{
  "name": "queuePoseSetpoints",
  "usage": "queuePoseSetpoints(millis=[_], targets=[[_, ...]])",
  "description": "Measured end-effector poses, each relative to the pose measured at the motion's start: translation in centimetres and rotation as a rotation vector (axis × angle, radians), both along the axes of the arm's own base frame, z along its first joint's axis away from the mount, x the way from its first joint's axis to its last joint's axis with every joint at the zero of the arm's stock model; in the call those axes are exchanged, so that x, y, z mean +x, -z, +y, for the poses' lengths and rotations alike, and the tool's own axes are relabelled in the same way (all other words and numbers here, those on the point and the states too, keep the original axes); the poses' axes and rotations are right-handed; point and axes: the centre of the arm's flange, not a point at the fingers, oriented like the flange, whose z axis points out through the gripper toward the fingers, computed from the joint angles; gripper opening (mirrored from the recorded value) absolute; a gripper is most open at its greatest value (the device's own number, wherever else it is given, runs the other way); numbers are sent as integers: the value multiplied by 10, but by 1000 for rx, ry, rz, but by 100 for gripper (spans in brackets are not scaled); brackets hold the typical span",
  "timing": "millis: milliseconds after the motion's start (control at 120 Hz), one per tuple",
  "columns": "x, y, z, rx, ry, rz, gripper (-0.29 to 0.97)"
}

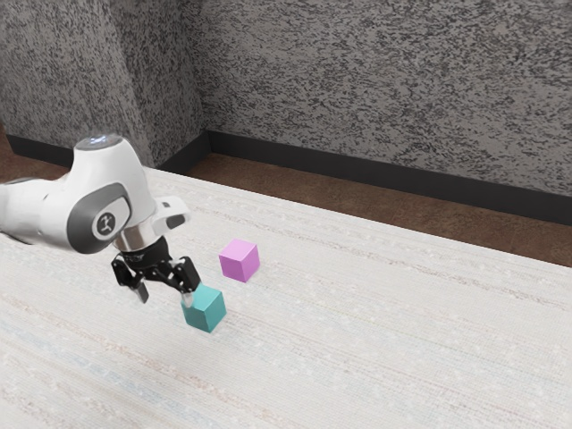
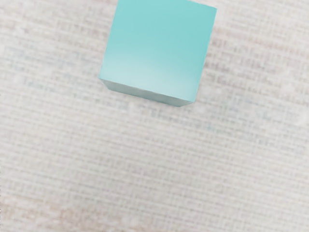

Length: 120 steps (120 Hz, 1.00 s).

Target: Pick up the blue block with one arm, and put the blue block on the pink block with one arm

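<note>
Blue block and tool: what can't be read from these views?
1. Exterior view: whether the tool touches the blue block; one tip overlaps the block's upper corner.
2. Wrist view: the blue block's full outline; one side is cut off by the picture's edge.
3. Exterior view: the base of the arm, cut off by that view's left edge.

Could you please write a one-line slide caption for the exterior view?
Open tool poised beside the blue block on the table, the pink block standing apart just beyond it.
</note>
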Motion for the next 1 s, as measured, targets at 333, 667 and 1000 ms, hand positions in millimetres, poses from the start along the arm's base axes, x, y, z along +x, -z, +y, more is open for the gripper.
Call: queuePoseSetpoints(millis=[333,667,1000], targets=[[39,28,23,-10,120,-55,68],[81,48,13,-46,233,-45,68],[90,62,4,-5,290,75,68]])
